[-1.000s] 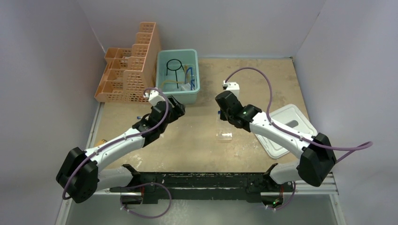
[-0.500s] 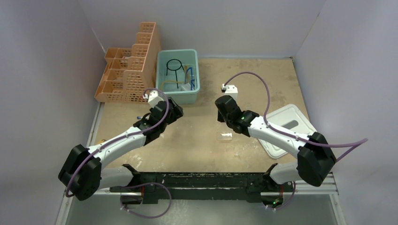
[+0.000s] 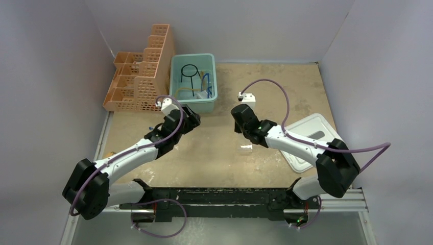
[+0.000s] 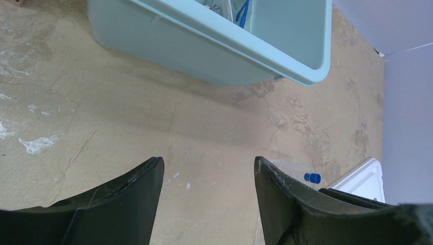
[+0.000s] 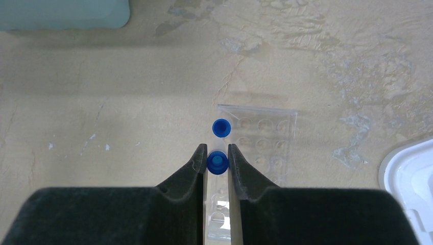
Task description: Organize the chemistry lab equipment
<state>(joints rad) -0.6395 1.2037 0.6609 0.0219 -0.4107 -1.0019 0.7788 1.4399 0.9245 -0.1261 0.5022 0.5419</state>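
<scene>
The right gripper (image 5: 217, 153) pinches a blue-capped clear tube (image 5: 217, 162) upright over the clear plastic tube rack (image 5: 260, 138), apparently to seat it next to a second capped tube (image 5: 221, 127). The left gripper (image 4: 208, 162) hangs spread and empty near the pale teal plastic bin (image 4: 178, 51) beyond.

Blue-capped clear tubes (image 5: 221, 127) stand in a clear tube rack (image 5: 270, 135). Pale teal bin (image 4: 178, 51). Orange lattice basket rack (image 3: 138, 81). Tan tabletop (image 3: 219, 148), mottled with white scuffs.

Left arm (image 3: 134, 152) reaching forward, left gripper (image 4: 208, 163) hovering low, jaws wide apart and empty, right arm (image 3: 295, 143) bent toward centre, right gripper (image 5: 216, 153) pointing down, pinching a blue-capped tube (image 5: 217, 163)
</scene>
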